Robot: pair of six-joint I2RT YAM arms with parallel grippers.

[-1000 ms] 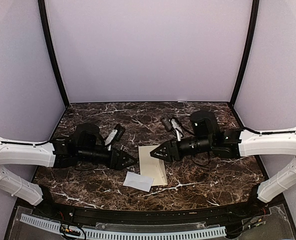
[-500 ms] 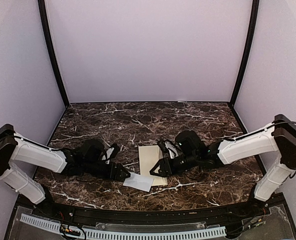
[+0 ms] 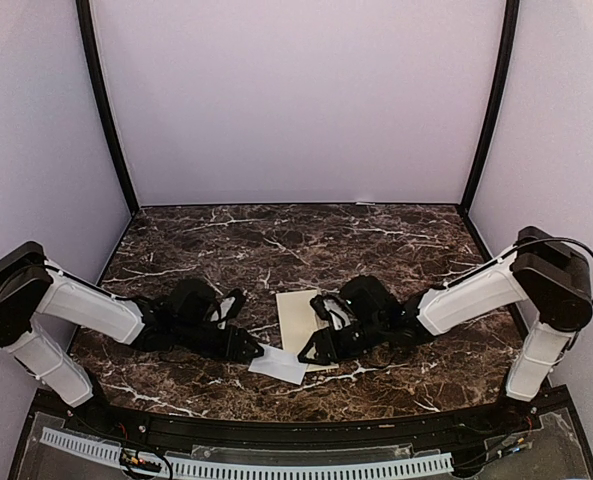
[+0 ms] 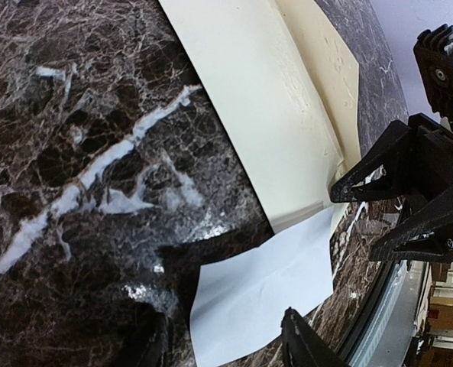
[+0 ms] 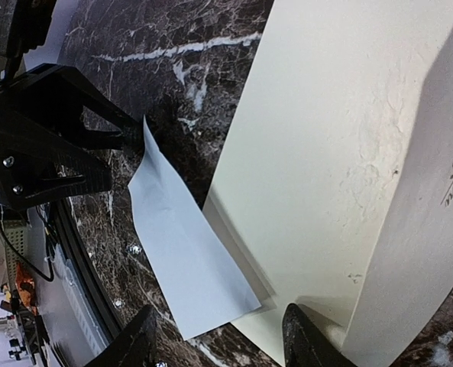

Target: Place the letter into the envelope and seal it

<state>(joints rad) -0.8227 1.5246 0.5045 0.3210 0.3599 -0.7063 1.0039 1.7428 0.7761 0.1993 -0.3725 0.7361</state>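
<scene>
The cream envelope point(image 3: 298, 318) lies flat at the table's middle; it also shows in the left wrist view point(image 4: 241, 99) and the right wrist view point(image 5: 325, 130). The tan flap point(image 5: 444, 160), with a dark ornamental mark, shows along the envelope's right side, and as a tan strip point(image 4: 329, 69) in the left wrist view. A white folded sheet point(image 3: 277, 363) overlaps the envelope's near corner. My left gripper point(image 3: 255, 350) is open and low at the sheet's left edge point(image 4: 260, 294). My right gripper point(image 3: 312, 352) is open and low at the envelope's near corner, facing the left one.
The dark marble table point(image 3: 396, 235) is walled by lilac panels with black corner posts point(image 3: 104, 110). A black rim and a perforated rail point(image 3: 276, 465) run along the near edge. The two grippers are close together, with only the white sheet point(image 5: 184, 252) between them.
Both arms have come down from above the table and moved nearer. The left gripper now sits at the white sheet's edge, and the right gripper at the envelope's near corner.
</scene>
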